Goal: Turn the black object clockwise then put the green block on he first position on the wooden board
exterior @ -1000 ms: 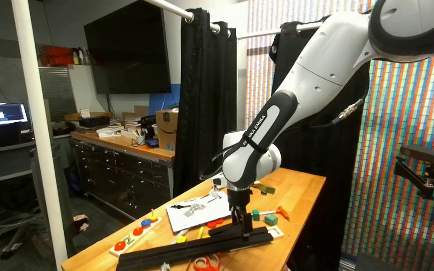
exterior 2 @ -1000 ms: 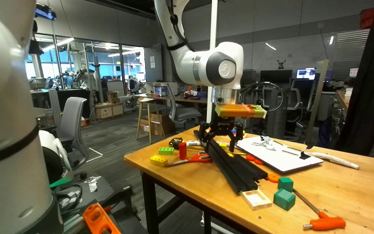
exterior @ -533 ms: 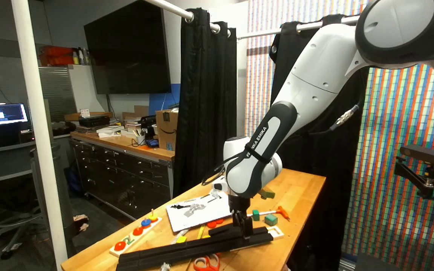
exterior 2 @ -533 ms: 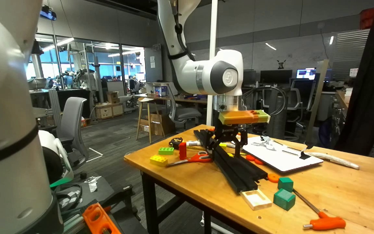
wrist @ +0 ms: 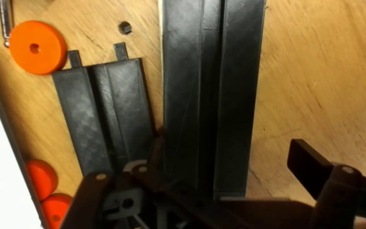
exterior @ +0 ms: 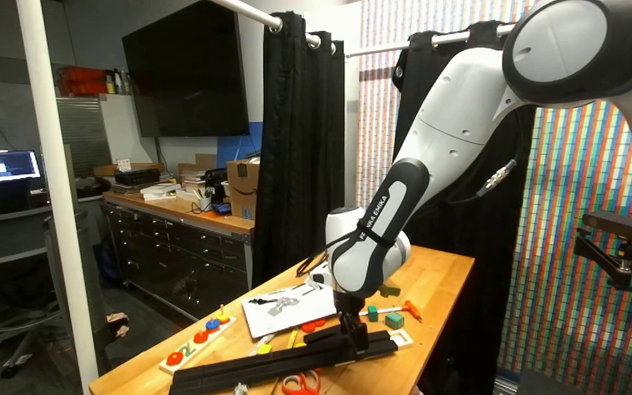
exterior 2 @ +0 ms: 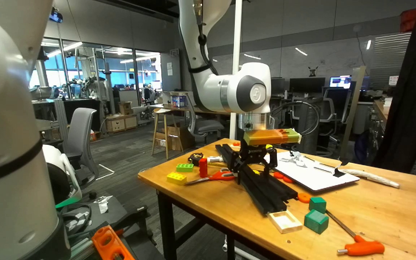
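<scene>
Long blk bar (wrist: 186,95): lies on table (exterior 2: 392,209), running near to far left in an exterior view. My gripper (exterior 2: 252,177): jaws wide apart, one finger either side of bar per wrist view; contact I can't confirm. Pale tray (exterior 2: 285,221) at bar's near end. Two green cubes (exterior 2: 315,222) rt. of tray, close together. Hex key (exterior 2: 365,247) farther rt. White board (exterior 2: 312,180) beyond cubes. Scissors (exterior 2: 224,175) left of bar. Yellow brick (exterior 2: 176,178) by their tips.
</scene>
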`<state>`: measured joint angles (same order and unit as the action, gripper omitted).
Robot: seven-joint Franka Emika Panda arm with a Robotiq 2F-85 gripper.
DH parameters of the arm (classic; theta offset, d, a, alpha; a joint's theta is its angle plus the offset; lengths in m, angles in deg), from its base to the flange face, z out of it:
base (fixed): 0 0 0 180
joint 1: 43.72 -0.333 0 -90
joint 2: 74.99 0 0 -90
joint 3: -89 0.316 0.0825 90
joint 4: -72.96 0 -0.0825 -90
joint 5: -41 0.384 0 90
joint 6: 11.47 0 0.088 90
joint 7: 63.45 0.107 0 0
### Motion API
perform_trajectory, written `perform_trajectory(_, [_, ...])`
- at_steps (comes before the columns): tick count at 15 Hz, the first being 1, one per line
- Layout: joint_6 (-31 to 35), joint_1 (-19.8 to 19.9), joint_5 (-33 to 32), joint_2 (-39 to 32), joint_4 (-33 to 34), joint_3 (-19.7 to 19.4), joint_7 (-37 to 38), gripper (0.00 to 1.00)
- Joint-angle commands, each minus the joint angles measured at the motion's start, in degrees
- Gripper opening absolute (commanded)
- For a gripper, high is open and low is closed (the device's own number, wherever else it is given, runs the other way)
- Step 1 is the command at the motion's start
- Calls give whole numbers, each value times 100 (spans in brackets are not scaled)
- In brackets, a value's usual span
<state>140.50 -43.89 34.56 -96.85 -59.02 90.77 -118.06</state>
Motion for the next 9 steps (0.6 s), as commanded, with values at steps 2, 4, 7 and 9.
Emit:
perform_trajectory(2, [138,135,-222,-248,262,63,193,100])
perform_trajectory(4, [112,169,-219,-327,347,72,176,100])
perform_trajectory(7, [106,206,-221,-407,422,77,173,100])
perform_trajectory(9, [96,222,-223,-449,463,82,174,100])
